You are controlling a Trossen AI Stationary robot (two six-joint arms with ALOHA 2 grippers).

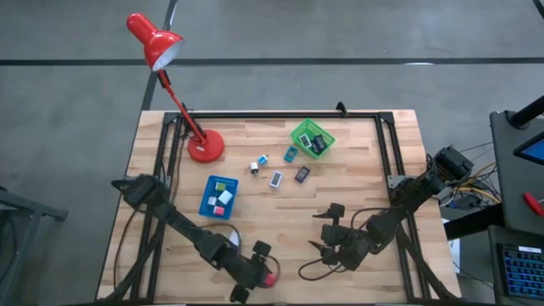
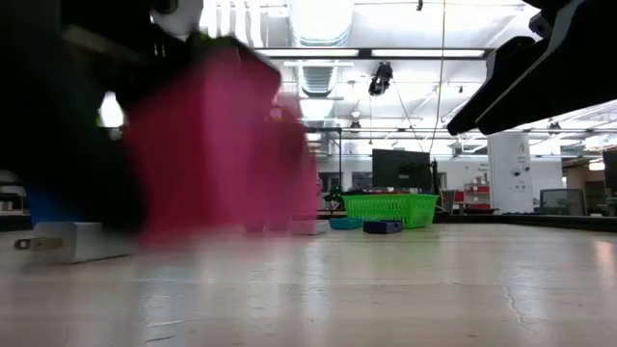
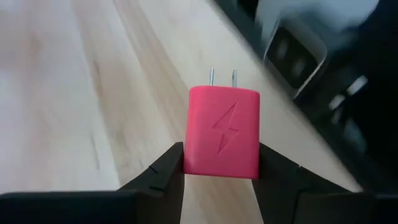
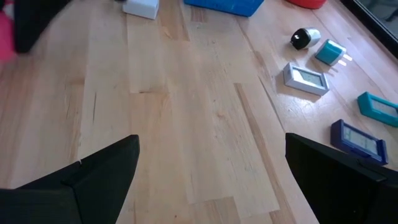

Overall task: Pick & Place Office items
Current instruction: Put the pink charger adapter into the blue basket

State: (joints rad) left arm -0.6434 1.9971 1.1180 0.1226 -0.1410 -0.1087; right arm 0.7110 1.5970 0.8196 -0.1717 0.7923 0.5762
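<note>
At the near edge of the desk (image 1: pixel 357 170), left of centre, the left gripper (image 3: pixel 221 163) clamps a red charger block (image 3: pixel 222 141), prongs pointing away from the wrist. The right gripper (image 4: pixel 211 165) hangs wide apart over bare wood near the middle. Other office items lie mid-desk: a grey flat piece (image 4: pixel 306 78), a teal piece (image 4: pixel 330 52) and a dark blue piece (image 4: pixel 359 140), between the blue tray (image 1: pixel 219 196) and the green basket (image 1: pixel 312 138).
</note>
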